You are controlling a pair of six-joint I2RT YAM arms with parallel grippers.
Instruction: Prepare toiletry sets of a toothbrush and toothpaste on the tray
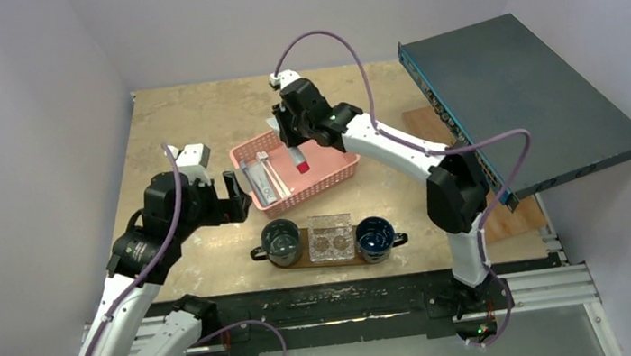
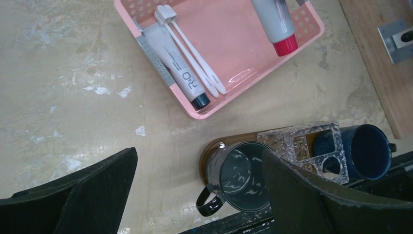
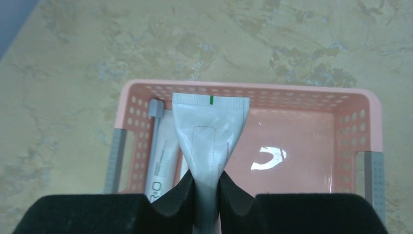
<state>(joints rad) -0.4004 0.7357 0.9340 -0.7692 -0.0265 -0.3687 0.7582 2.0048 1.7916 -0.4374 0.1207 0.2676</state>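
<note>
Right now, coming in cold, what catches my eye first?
The right tool pinching a red-capped toothpaste tube over the pink basket, mid-scene. Then the big dark box tilted at the right, and a glass holder between a dark mug and a blue mug on the brown tray, at the near edge.

Two white toothbrushes (image 2: 192, 56) lie against a grey tube (image 2: 175, 70) — red-capped tube (image 2: 277, 22) apart.

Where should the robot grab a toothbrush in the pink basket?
Probably mid-handle on the toothbrush farther from the dark-capped tube, coming straight down. It lies flat and thin in the basket, with bare floor on its outer side for one of the jaws. Close across the handle; the second toothbrush lies close alongside, so it may be tight.
</note>
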